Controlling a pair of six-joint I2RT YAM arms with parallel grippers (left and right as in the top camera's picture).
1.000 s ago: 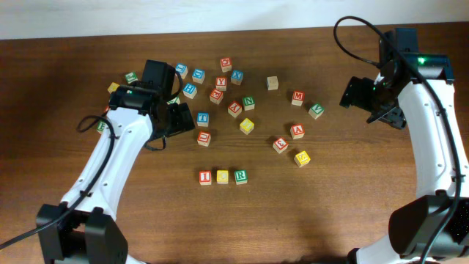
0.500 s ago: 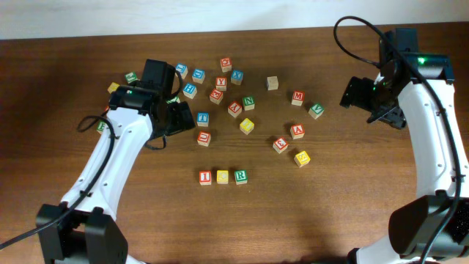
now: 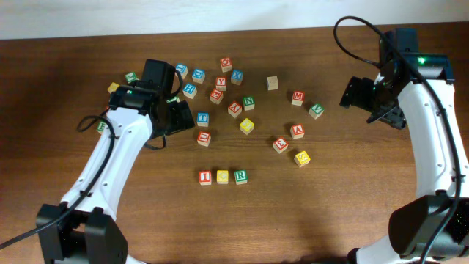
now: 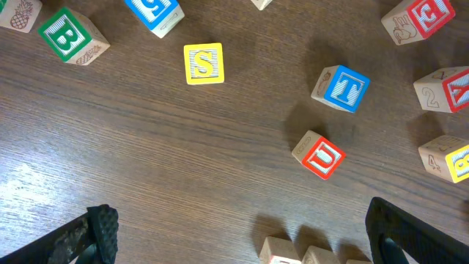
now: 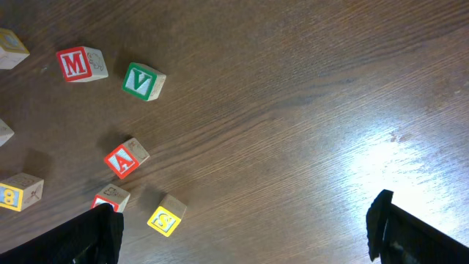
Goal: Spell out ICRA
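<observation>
Overhead: three-block row (image 3: 223,177), I and R legible; red A block (image 3: 297,131) up-right of it. My left gripper (image 3: 178,117) and right gripper (image 3: 357,95) both spread, empty.

We log three blocks in a row at the front centre of the table (image 3: 352,213): I block (image 3: 205,177) left, middle block (image 3: 223,177) just beside it, R block (image 3: 240,177) right. A block (image 3: 297,131) lies behind and right of the row, well apart. M block (image 3: 297,96) sits behind A block; V block (image 3: 316,110) lies near M block, to its right.

I-C-R block row (image 3: 223,177), red A block (image 3: 297,131) apart
</observation>
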